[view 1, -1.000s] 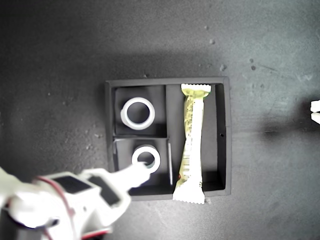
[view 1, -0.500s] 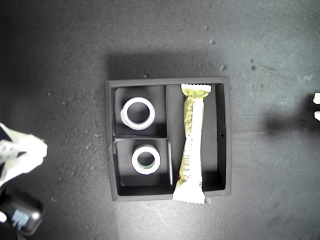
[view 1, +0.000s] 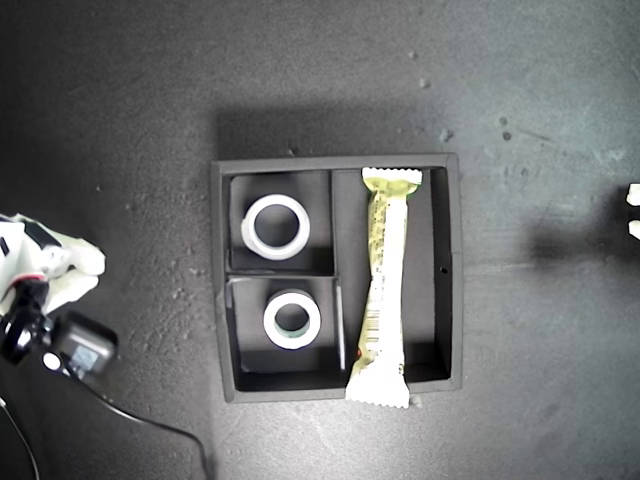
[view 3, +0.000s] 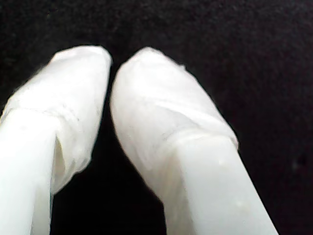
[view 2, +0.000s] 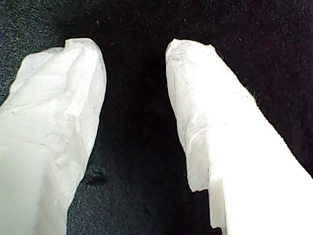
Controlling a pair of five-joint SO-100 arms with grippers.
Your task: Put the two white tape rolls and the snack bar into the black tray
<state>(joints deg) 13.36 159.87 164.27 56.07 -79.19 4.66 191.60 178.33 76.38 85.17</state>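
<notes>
Tray point(view 1: 335, 165) with three compartments, seen from above; larger roll point(view 1: 275, 226) in one small compartment, smaller roll point(view 1: 292, 319) with greenish inner rim in the other small compartment beside it, bar point(view 1: 382, 285) lying along the long compartment, one crimped end overhanging the tray wall nearest the smaller roll. Change over the last second: an arm point(view 1: 45, 290) that reached to the smaller roll, tip at its rim, has drawn off to the exterior view's left edge, well apart from the tray; both rolls and the bar lie as before. Judgement: all three things sit in the tray, so the task appears complete, save that the bar's overhanging end might want nudging in. My first gripper point(view 2: 134, 49): jaws apart with a clear dark gap, nothing between them, only bare dark surface beyond; my second gripper point(view 3: 112, 61): jaws nearly together, a narrow slit between the tips, nothing held. Which gripper belongs to the withdrawn arm cannot be told; white tips point(view 1: 632, 212) show at the exterior view's right edge, far from the tray.
</notes>
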